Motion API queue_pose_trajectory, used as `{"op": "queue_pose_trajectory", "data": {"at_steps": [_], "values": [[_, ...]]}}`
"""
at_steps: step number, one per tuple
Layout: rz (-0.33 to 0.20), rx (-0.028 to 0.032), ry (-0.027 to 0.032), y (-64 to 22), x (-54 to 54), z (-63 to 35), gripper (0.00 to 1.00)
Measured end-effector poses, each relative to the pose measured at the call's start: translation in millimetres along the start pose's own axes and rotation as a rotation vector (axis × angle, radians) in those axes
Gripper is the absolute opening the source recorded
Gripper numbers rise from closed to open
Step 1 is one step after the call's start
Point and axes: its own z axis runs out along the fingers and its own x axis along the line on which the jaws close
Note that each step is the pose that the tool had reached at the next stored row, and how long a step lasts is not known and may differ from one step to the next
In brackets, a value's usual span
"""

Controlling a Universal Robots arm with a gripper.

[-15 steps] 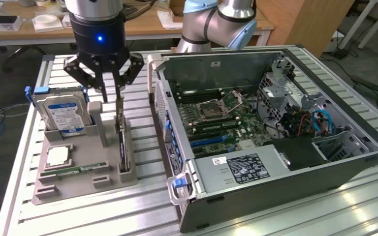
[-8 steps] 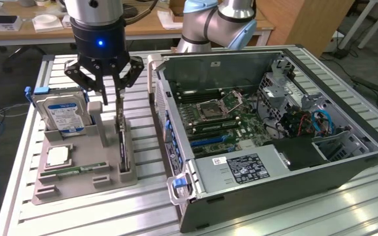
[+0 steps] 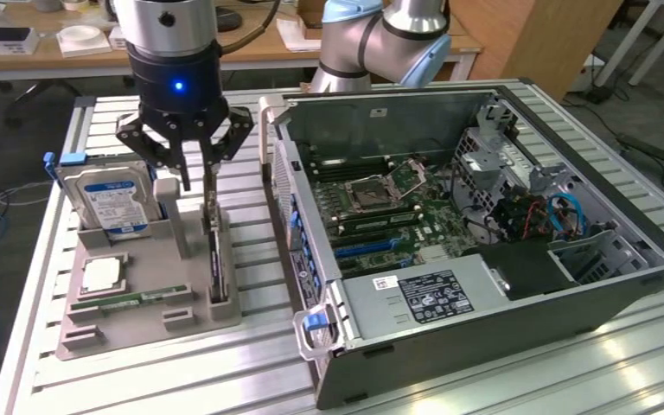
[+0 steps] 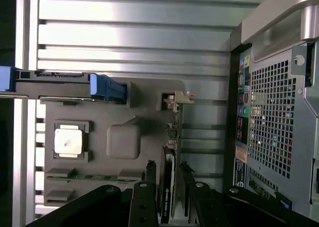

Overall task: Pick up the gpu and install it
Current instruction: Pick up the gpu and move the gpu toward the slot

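Over on the exterior view's left, on the slatted metal tabletop (image 3: 136, 385), there's a grey holder (image 3: 136, 333) with parts parked in it. A hard drive (image 3: 107, 201) with a blue label stands upright at the holder's upper-left corner. A square CPU chip (image 3: 101, 275) lies flat just below it in frame, and a green memory stick (image 3: 130, 300) lies below that.

Moving right, the gpu (image 3: 214, 259) stands on edge in a slot along the holder's right side, so it's not in the machine yet. The claw (image 3: 197, 180) hangs right over the gpu's far end, upper left of frame. It's open, with one finger on either side of the card. In the wrist view the fingers (image 4: 150, 174) sit just off the card's faces rather than pinching it.

Right of all that is the open PC case (image 3: 539, 320) lying on its side, motherboard (image 3: 390, 216) showing, taking up the middle and right of frame.
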Motion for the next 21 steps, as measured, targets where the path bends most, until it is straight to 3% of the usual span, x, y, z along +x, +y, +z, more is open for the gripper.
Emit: {"op": "queue_pose_trajectory", "data": {"at_steps": [8,21], "values": [[-0.001,0.0002,0.0003,-0.8,0.7,7.1,0.32],[-0.001,0.0000,0.0001,-20.2,1.0,14.5,0.32]]}}
